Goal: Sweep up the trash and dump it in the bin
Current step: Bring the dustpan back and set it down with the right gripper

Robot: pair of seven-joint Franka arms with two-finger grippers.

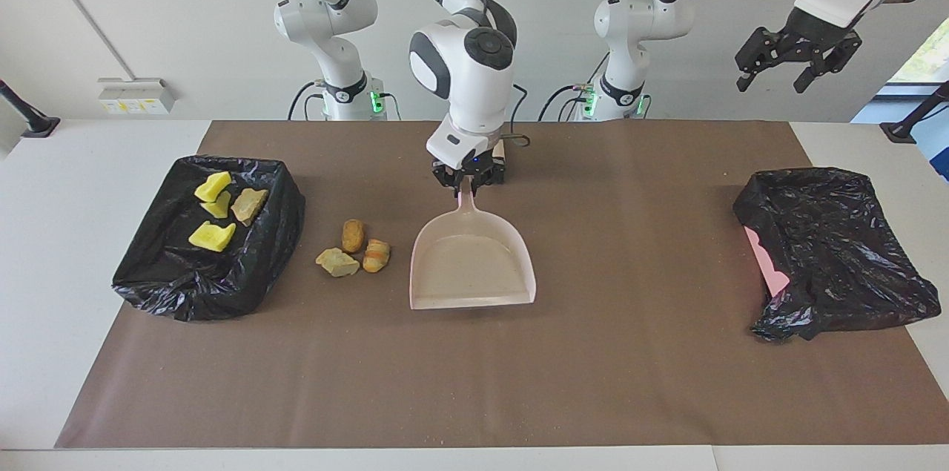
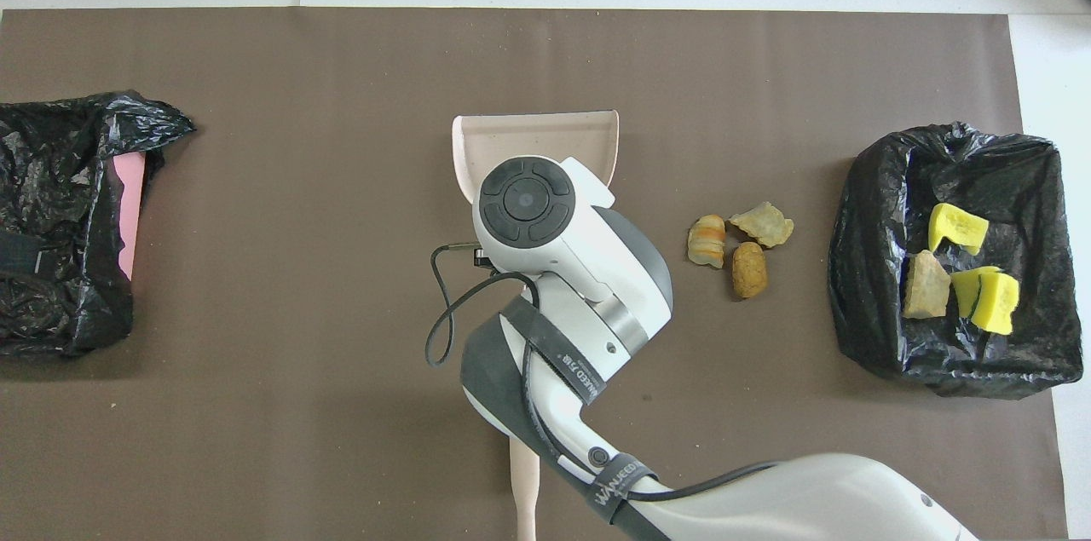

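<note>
The right end effector [image 1: 468, 180] pinches the dustpan [image 1: 472, 263] handle; 3 trash scraps [image 1: 354, 247] lie beside the pan, toward the bin [image 1: 148, 285]; left end effector [image 1: 797, 63] waits spread

Mat open between dustpan [image 1: 472, 263] and lined bin [image 1: 834, 248] at left arm's end; three scraps [image 1: 354, 248] crowd dustpan's other flank.

Brown-papered table [image 1: 474, 382]: bin [image 1: 200, 263], scraps [image 1: 354, 247], dustpan [image 1: 472, 267].
</note>
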